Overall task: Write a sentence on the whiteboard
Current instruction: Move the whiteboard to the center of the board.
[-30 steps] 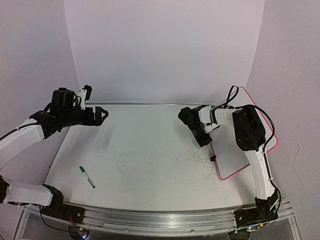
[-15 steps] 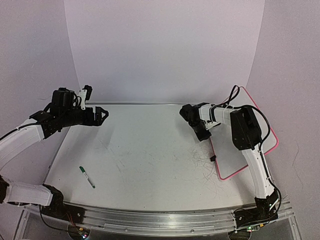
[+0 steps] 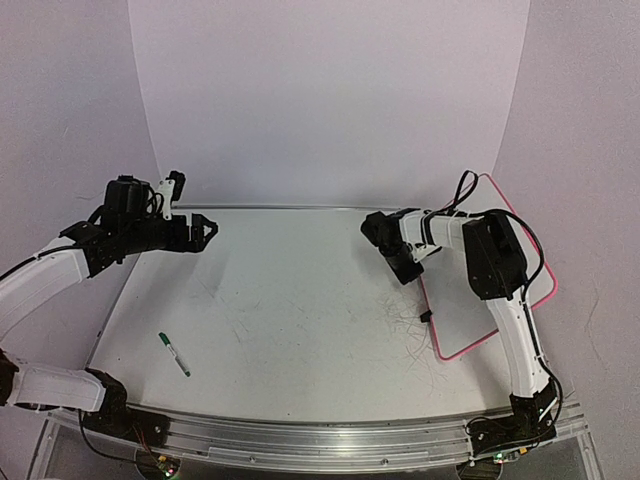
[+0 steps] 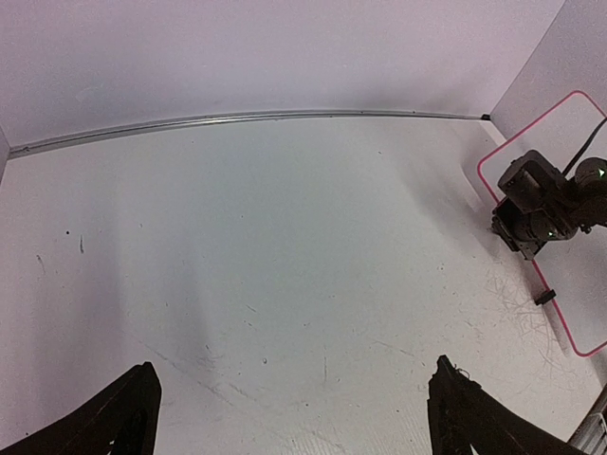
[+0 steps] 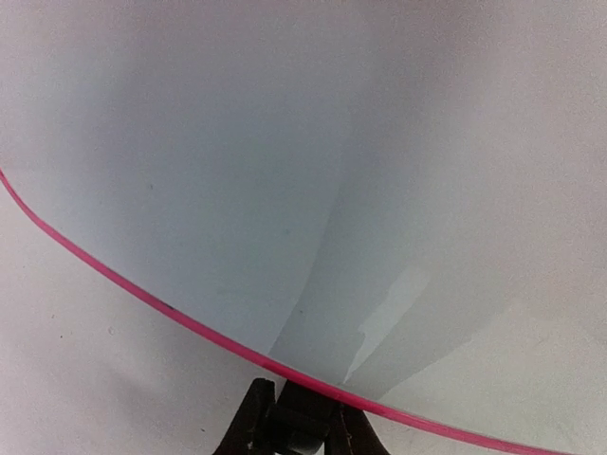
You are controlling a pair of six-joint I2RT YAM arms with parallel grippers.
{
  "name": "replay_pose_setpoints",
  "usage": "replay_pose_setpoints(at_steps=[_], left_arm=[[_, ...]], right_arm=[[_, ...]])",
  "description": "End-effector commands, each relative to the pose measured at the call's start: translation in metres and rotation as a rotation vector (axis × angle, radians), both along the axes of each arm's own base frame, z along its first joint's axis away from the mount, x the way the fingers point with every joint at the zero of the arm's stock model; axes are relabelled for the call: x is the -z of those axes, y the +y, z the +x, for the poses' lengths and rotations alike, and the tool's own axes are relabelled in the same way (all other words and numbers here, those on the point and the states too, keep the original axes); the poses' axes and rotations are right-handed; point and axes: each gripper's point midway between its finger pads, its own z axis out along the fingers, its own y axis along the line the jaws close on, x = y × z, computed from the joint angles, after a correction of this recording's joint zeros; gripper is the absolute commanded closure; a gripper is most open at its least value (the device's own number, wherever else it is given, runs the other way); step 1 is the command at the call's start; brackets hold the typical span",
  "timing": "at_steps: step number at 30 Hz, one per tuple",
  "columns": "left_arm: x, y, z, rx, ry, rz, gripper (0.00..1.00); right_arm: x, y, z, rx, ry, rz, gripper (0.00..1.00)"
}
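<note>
We list the whiteboard, blank, slanted at the right edge of the bench, its inner rim pinched by the right end effector; the left end effector, spread wide, sits nearer the green marker lying diagonally by the near-left corner.

Soft, even light; pale sheen on the whiteboard.

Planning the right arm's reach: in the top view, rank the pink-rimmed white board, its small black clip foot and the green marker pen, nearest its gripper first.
1. Pink-rimmed white board: its edge at the right gripper.
2. Small black clip foot: same edge, toward the bases.
3. Green marker pen: far left.
</note>
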Motion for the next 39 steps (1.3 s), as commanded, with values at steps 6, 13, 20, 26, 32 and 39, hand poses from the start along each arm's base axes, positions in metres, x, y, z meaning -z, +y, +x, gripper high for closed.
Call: replay_pose_setpoints(at_steps=[6,13,20,26,32,39], left_arm=[[-0.004,0.002,0.005,-0.002,-0.022,0.011,0.01],[-0.002,0.004,0.006,-0.013,-0.021,0.018,0.01],[0.002,0.004,0.007,-0.018,-0.008,0.017,0.01],[0.007,0.003,0.009,-0.023,0.008,0.016,0.01],[0.014,0.006,0.012,-0.045,0.021,0.035,0.01],[0.021,0.012,0.014,-0.071,0.028,0.059,0.01]], right_arm=[[-0.007,0.035,-0.012,-0.227,-0.001,-0.008,1.00],[0.005,0.094,-0.048,-0.501,0.036,0.017,1.00],[0.005,0.139,-0.097,-0.792,0.030,-0.001,1.00],[0.014,0.169,-0.136,-1.080,0.052,-0.040,1.00],[0.017,0.209,-0.175,-1.395,0.023,-0.127,1.00],[0.013,0.240,-0.216,-1.678,-0.082,-0.069,1.00]])
